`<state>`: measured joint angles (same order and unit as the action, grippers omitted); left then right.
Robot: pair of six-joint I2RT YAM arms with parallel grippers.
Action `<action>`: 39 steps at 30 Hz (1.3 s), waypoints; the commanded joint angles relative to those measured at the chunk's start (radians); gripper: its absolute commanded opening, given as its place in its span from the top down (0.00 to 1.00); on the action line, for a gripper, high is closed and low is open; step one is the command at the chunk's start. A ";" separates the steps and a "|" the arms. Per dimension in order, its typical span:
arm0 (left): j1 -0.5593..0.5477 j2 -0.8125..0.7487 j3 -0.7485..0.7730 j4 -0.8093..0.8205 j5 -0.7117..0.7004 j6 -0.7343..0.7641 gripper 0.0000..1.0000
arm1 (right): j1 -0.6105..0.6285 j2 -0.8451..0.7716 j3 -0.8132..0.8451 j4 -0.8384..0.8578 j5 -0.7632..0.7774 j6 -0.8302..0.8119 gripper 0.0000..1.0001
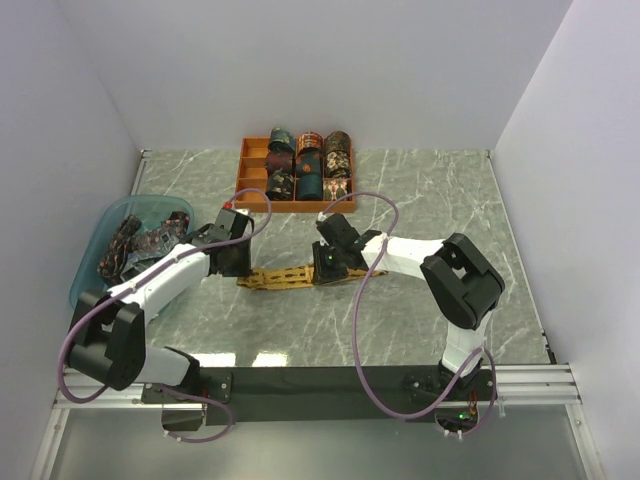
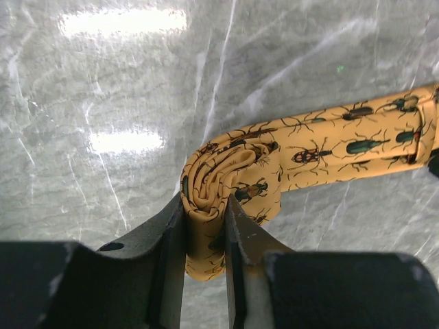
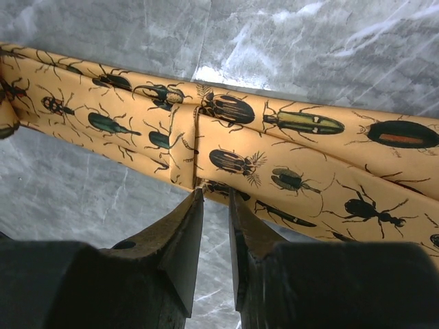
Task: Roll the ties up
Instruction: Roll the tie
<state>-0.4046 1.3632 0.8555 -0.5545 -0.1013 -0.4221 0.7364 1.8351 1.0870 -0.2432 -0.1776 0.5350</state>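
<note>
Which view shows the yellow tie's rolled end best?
Left wrist: the coil is close up, jaws of the left gripper clamping it. Top view hides it under the arm; right wrist shows only flat tie.

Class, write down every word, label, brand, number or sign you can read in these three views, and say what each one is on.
No readable text in any view.
mustard tie: beetle pictures only, no lettering.
rolled ties in the orange tray: too small to tell whether any carries a label.
</note>
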 commanded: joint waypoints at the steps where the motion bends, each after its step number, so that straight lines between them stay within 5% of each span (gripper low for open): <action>1: -0.002 0.004 0.033 -0.025 0.015 0.048 0.99 | -0.006 0.003 -0.024 0.005 0.032 -0.006 0.70; 9: -0.033 0.059 0.074 -0.077 -0.057 0.043 0.99 | -0.006 -0.010 -0.026 0.013 0.035 -0.012 0.69; 21: -0.195 0.186 0.214 -0.265 -0.348 -0.043 0.99 | -0.006 -0.028 -0.041 0.041 0.040 0.006 0.66; 39: -0.307 0.407 0.390 -0.443 -0.564 -0.165 0.99 | -0.015 -0.269 -0.197 0.096 0.098 0.011 0.38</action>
<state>-0.6975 1.7481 1.1885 -0.9421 -0.5861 -0.5484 0.7322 1.6463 0.9188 -0.1658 -0.1238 0.5568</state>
